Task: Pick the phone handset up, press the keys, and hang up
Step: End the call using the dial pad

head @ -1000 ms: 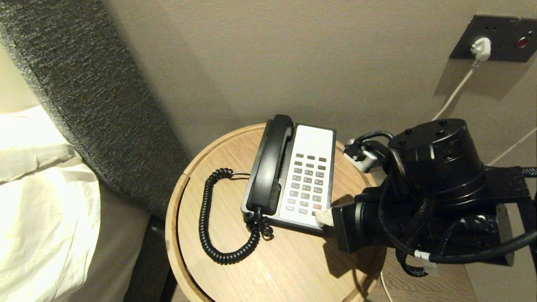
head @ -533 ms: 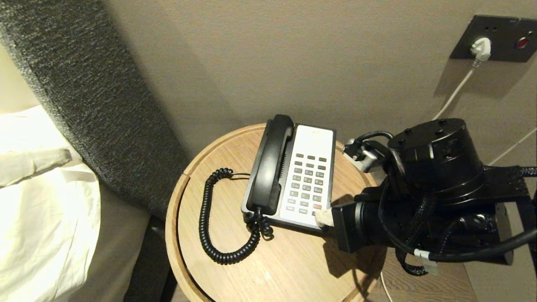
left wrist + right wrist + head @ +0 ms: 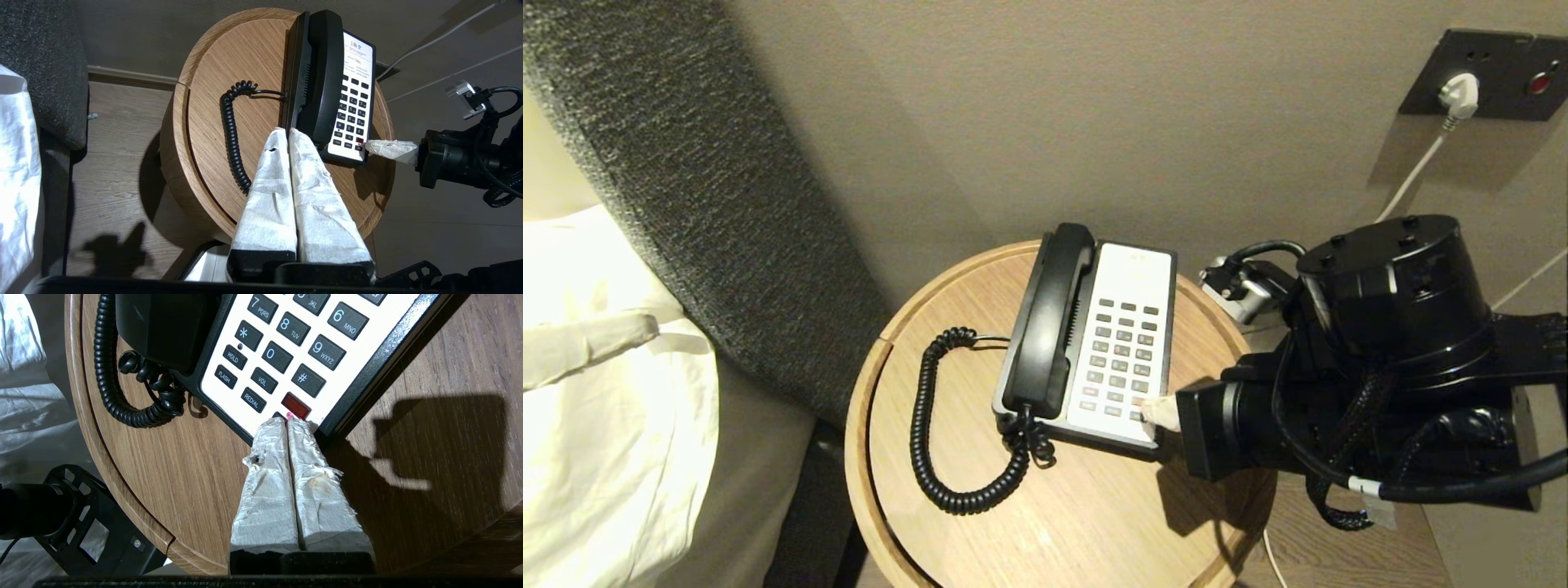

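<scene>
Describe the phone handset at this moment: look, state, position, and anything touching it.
The phone handset is a long, slim, glossy black plastic receiver with rounded ends. It lies seated in its cradle along the left side of the phone base, on the round wooden table. A black coiled cord leaves its near end and loops over the tabletop. Neither gripper touches it: the shut right gripper is at the keypad's near right corner, and the shut left gripper hangs to the left of the table.

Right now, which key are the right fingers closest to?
The red key below the #, just ahead of the shut right fingers; every other key is dark.
</scene>
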You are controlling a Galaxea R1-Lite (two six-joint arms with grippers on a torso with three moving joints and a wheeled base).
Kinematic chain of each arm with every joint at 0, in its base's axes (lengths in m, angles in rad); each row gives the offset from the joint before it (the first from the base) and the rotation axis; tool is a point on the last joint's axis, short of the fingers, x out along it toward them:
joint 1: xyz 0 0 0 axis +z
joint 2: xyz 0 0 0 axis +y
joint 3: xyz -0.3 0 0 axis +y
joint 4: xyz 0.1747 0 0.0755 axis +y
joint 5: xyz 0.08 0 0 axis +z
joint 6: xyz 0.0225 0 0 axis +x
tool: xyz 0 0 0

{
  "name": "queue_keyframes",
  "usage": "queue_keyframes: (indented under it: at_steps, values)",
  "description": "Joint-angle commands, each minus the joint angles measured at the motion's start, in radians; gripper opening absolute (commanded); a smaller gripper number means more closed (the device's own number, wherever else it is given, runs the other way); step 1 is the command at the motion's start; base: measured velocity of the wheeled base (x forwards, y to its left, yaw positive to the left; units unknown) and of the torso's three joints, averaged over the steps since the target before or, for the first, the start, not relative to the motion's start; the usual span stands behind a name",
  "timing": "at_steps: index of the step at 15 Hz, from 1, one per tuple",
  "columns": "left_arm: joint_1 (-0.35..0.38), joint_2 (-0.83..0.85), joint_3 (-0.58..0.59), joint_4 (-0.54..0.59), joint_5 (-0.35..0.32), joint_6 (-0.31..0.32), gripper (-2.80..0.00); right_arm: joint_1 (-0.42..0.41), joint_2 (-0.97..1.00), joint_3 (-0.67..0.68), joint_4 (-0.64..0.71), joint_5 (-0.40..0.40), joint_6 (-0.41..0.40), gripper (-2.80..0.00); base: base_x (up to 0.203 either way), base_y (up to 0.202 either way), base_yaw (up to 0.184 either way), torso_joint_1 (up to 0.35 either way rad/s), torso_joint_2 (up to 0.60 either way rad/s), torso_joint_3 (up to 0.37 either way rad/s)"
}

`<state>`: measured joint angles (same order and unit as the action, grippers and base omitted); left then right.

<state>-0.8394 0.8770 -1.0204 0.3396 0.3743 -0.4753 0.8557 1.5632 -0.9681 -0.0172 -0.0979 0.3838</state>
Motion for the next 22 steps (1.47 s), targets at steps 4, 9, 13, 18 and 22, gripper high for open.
queue_keyframes:
  at_steps: [4, 9, 13, 18, 22]
  values:
    - [0.0, -0.001, 0.0, -0.001, -0.008, -0.003, -2.8, -0.002, 0.016, 0.002, -0.001, 0.0, 0.001, -2.8, 0.0, 0.0, 0.0, 0.0, 0.0, 0.0]
    - [0.0, -0.009, 0.0, -0.002, -0.011, -0.003, -2.8, -0.004, 0.032, 0.002, -0.001, 0.0, 0.0, -2.8, 0.0, 0.0, 0.0, 0.0, 0.0, 0.0]
    - [0.0, -0.016, 0.0, -0.001, -0.012, -0.003, -2.8, -0.004, 0.041, 0.003, -0.001, -0.002, -0.001, -2.8, 0.0, 0.0, 0.0, 0.0, 0.0, 0.0]
    - [0.005, -0.034, 0.049, -0.001, -0.011, -0.004, -2.8, -0.003, -0.009, -0.001, 0.006, -0.013, 0.0, -2.8, 0.0, 0.0, 0.0, 0.0, 0.0, 0.0]
    - [0.05, -0.087, 0.155, -0.002, -0.014, -0.05, -2.8, -0.004, -0.061, -0.001, 0.008, -0.035, 0.002, -2.8, 0.0, 0.0, 0.0, 0.0, 0.0, 0.0]
